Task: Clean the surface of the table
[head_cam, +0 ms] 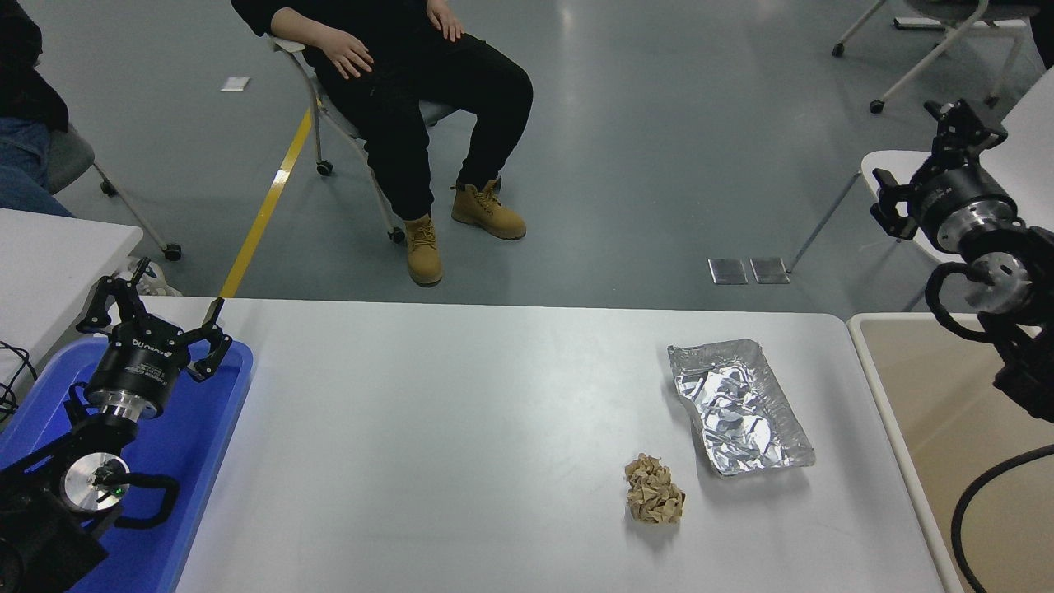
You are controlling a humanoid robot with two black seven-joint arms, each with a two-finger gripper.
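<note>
Right gripper raised beyond the table's right end, foil tray and paper wad on the table.

The right gripper [937,152] hangs in the air past the far right corner of the table surface [461,428], above the beige bin [972,428], its fingers spread wide and holding nothing. The nearest things on the table are a crumpled foil tray [739,407] toward the right edge and, just beside its near left corner, a wad of brown paper [653,490]. The left gripper [155,317] is parked at the far left corner over a blue tray [198,445], its fingers also spread wide. A person [412,82] sits on a chair beyond the far edge.
</note>
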